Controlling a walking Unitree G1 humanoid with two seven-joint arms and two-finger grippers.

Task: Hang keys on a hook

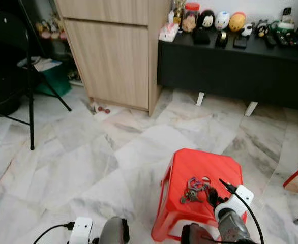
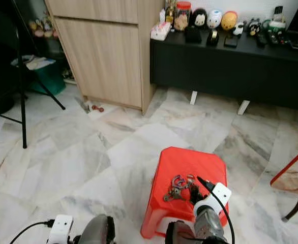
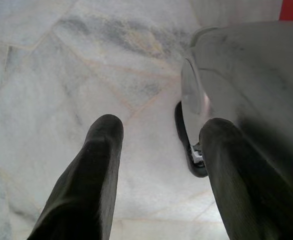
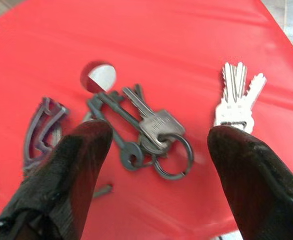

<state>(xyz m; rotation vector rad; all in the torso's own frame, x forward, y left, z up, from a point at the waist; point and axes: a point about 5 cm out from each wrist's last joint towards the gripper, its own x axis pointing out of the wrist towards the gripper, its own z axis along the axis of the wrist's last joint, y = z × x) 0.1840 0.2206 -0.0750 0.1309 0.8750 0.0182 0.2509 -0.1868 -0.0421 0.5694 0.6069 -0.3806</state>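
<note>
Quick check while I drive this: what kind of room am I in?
Most likely a living room in a home: marble-tiled floor, a wooden cabinet, and a low black sideboard lined with plush toys. The keys lie on a red plastic stool under the open right gripper.

The right tool [image 4: 156, 165] hung with its two black fingers [image 4: 71, 170] spread wide apart above a red stool [image 4: 186, 50]. Between them lay the keys [image 4: 151, 130]: dark and silver keys on joined rings, beside a round hole [image 4: 98, 76] in the seat. A purple carabiner [image 4: 41, 131] lay by one finger, and a separate silver key cluster [image 4: 238, 97] lay just beyond the other fingertip.
</note>
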